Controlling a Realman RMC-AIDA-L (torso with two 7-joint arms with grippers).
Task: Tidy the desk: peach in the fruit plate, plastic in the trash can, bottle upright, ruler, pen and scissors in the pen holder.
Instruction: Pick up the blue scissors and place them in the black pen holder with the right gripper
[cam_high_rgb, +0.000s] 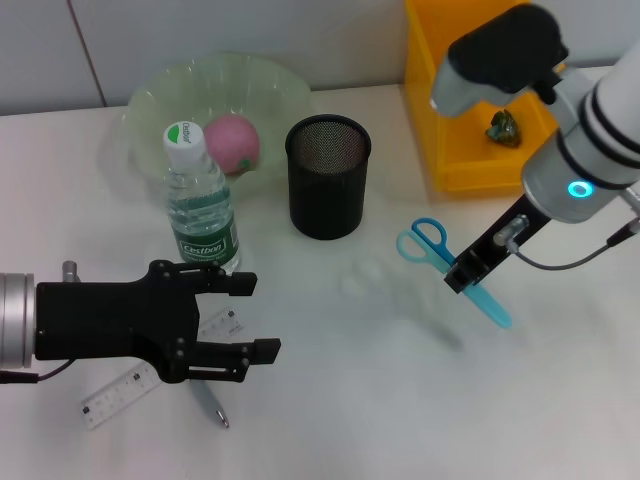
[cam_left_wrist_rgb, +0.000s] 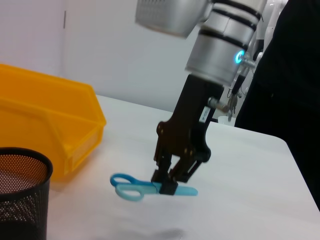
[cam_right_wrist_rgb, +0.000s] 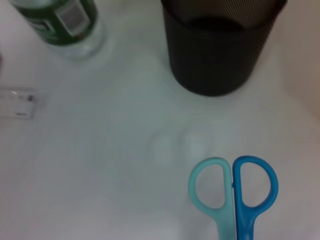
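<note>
My right gripper (cam_high_rgb: 462, 278) is shut on the blue scissors (cam_high_rgb: 428, 245) near the pivot and holds them level a little above the table, to the right of the black mesh pen holder (cam_high_rgb: 328, 180). The left wrist view shows that gripper (cam_left_wrist_rgb: 167, 182) clamped on the scissors (cam_left_wrist_rgb: 130, 187). My left gripper (cam_high_rgb: 262, 316) hangs open at the front left, above the clear ruler (cam_high_rgb: 120, 395) and the pen (cam_high_rgb: 212, 405). The bottle (cam_high_rgb: 200, 215) stands upright. The peach (cam_high_rgb: 234, 143) lies in the green fruit plate (cam_high_rgb: 150, 100). Crumpled plastic (cam_high_rgb: 503, 128) sits in the yellow trash can (cam_high_rgb: 440, 170).
The pen holder (cam_right_wrist_rgb: 220, 45) and the bottle (cam_right_wrist_rgb: 60, 20) stand beyond the scissors' handles (cam_right_wrist_rgb: 232, 192) in the right wrist view. The yellow trash can (cam_left_wrist_rgb: 50, 115) stands at the back right, by the wall.
</note>
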